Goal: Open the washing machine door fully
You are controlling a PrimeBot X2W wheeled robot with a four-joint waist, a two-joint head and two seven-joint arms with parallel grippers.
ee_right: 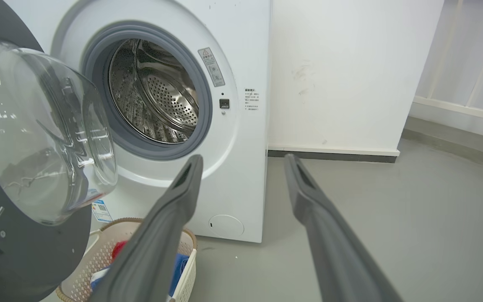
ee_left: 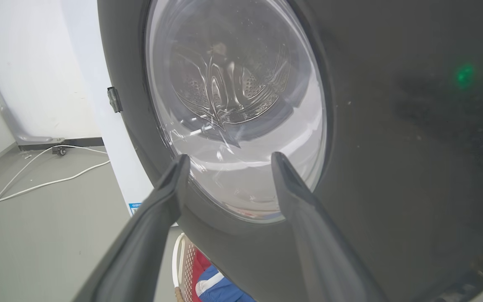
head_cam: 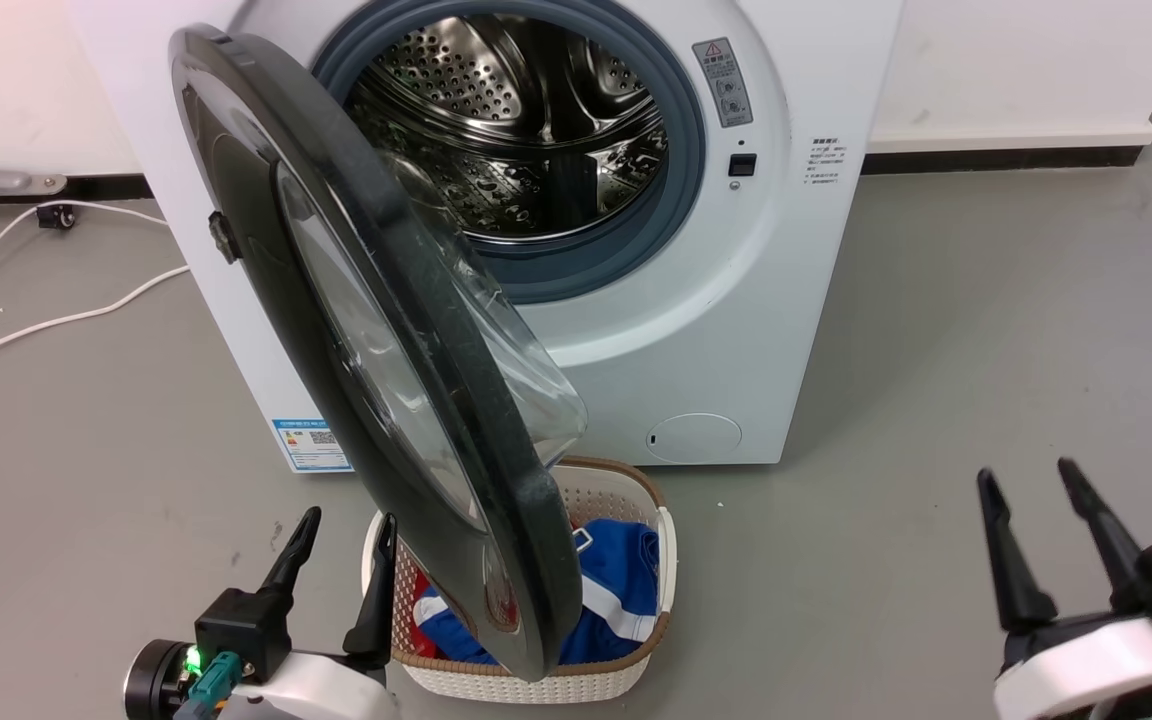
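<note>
Left gripper (head_cam: pixel 341 540), fingers spread and empty, sits just left of the half-swung washing machine door (head_cam: pixel 406 400); nearer arm.

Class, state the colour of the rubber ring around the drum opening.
The rubber ring is bluish grey, clearest in the head view.

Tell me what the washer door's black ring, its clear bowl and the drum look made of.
Large round black washing machine door ring: likely glossy plastic, with soft reflections and dust specks. Bulging clear bowl centre: probably glass, transparent with sharp highlights. Perforated silver drum: seemingly stainless steel, mirror-bright.
</note>
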